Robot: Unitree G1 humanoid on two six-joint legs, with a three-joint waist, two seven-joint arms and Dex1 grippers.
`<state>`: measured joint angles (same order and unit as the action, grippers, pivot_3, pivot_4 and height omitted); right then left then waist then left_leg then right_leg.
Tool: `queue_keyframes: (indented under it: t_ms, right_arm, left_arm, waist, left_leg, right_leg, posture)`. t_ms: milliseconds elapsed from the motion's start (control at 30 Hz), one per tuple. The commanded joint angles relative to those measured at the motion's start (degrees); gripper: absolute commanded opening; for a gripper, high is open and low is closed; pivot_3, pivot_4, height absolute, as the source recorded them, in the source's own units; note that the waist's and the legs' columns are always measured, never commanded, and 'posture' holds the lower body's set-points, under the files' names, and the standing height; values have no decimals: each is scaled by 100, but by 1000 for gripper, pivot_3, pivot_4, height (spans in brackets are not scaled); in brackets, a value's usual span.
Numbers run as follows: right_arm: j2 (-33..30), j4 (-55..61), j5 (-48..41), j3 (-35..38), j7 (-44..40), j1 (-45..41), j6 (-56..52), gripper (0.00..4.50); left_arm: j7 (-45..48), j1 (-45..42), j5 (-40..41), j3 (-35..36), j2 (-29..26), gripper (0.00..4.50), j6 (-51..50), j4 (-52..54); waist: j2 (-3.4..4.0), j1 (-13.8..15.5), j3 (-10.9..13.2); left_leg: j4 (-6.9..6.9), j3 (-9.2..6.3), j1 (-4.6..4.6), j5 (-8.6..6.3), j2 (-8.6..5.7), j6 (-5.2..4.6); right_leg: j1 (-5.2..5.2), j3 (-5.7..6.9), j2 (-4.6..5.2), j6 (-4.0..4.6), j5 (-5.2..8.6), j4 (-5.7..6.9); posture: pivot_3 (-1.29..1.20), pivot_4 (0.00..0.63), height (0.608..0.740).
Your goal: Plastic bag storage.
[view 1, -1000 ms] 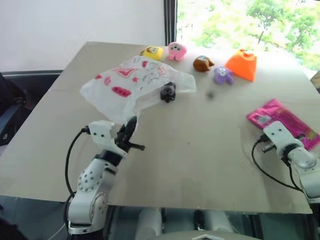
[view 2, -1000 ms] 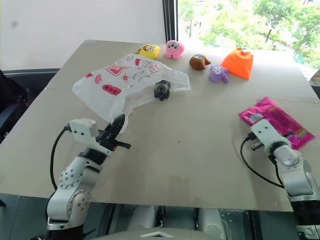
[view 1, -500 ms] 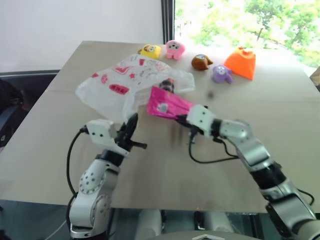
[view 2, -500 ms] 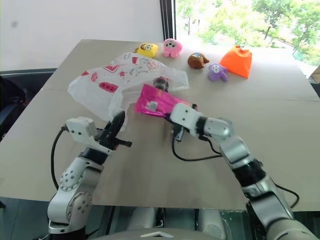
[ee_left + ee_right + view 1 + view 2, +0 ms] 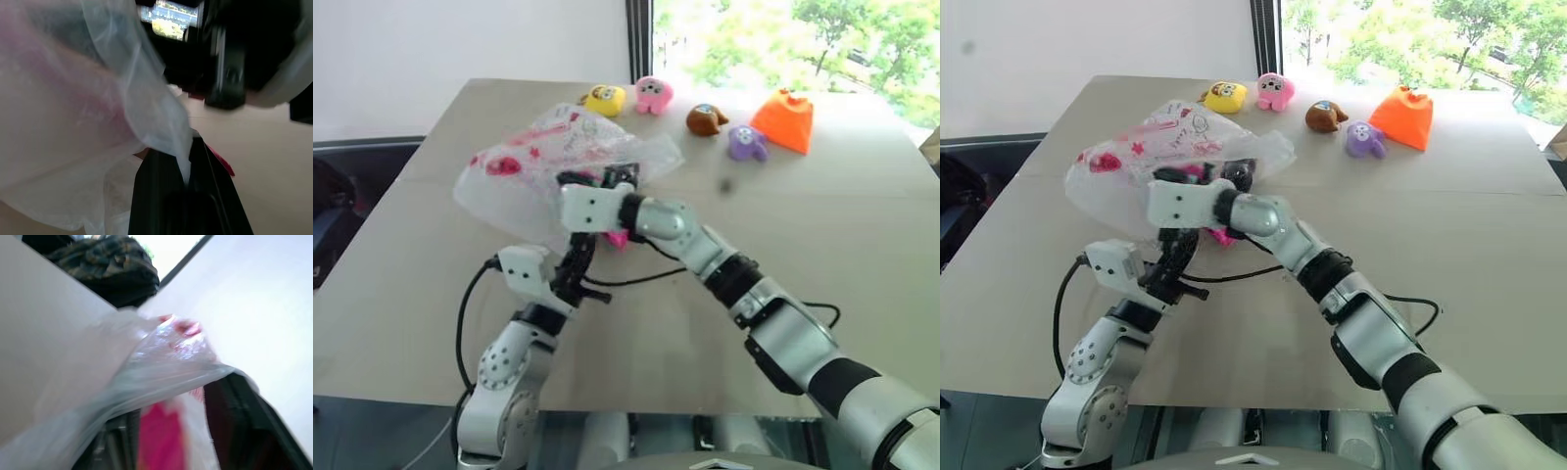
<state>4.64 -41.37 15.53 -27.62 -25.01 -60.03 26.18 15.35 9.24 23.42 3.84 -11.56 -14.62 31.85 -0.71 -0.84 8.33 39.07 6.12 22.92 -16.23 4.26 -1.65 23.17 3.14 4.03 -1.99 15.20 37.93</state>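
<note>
Left pincer [image 5: 188, 169] clamped on plastic bag [image 5: 73, 122]

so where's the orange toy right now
The orange toy stands at the table's far right edge by the window, just right of the purple toy.

A broad beige table [image 5: 862, 255] fills the room's middle. Behind it stands a plain white wall [image 5: 460, 39], then a dark window frame [image 5: 639, 39] and bright daylight over green trees [image 5: 783, 34] (slightly overexposed).
</note>
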Motion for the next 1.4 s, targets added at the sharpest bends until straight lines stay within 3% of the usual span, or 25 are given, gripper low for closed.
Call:
queue_keyframes:
  t_ms: [33,67,100,233,367,533,767,900,1400]
  right_arm:
    - [-192,8,-69,178,-30,281,176,3719]
    - [-322,162,-166,220,-175,507,89,4252]
    - [-444,394,-325,285,-364,754,-51,4488]
    - [-951,1447,-803,642,-846,1593,-735,4488]
    - [-1331,1943,-1104,1296,-591,1959,-1563,4488]
    - [-1301,1380,-1447,1899,-398,1423,-2248,4488]
    - [-741,-1653,-1918,2733,-27,-456,-2262,4488]
    - [-639,-2665,-1839,2928,248,-1041,-2055,4488]
    - [-355,-3485,-1374,3003,740,-1532,-1583,4488]
  left_arm:
    - [74,-35,-30,-21,12,0,142,19]
    - [85,-44,-24,1,7,0,154,-13]
    - [97,-40,-18,21,1,0,165,-33]
    - [128,2,-11,85,-6,0,192,-82]
    - [131,40,21,119,2,0,201,-98]
    - [142,64,6,66,21,0,219,-146]
    - [181,171,-161,-88,-1,0,278,-197]
    - [156,392,-208,-65,-15,0,280,-89]
    - [28,1767,-192,408,-37,0,446,638]
  waist:
    - [-1,5,-1]
    - [-3,12,-2]
    - [-1,13,0]
    - [3,0,2]
    - [8,-54,5]
    - [9,-89,5]
    - [12,-145,8]
    - [12,-128,8]
    - [15,-166,9]
  left_leg:
    - [0,1,2,0,-1,0]
    - [1,1,2,0,-1,0]
    - [1,-1,2,0,-2,0]
    - [1,-4,5,0,1,0]
    - [0,1,0,0,4,0]
    - [0,1,-4,1,2,2]
    - [-7,15,-5,1,2,1]
    - [-24,31,5,1,0,1]
    - [-64,81,0,2,4,2]
  right_leg:
    - [0,-1,2,0,0,0]
    - [0,-1,4,0,0,0]
    - [-3,0,5,0,0,-2]
    - [-2,3,6,-1,-1,-2]
    - [2,-2,1,0,-1,5]
    - [1,-4,-2,1,-1,8]
    - [9,-15,-5,1,-1,8]
    - [23,-26,0,0,-1,-2]
    - [62,-73,-1,-1,-1,-5]
  posture:
    - [0,150,740]
    - [0,150,740]
    - [0,150,740]
    - [0,150,740]
    - [0,150,740]
    - [0,150,740]
    - [0,150,740]
    - [0,150,740]
    - [0,150,740]
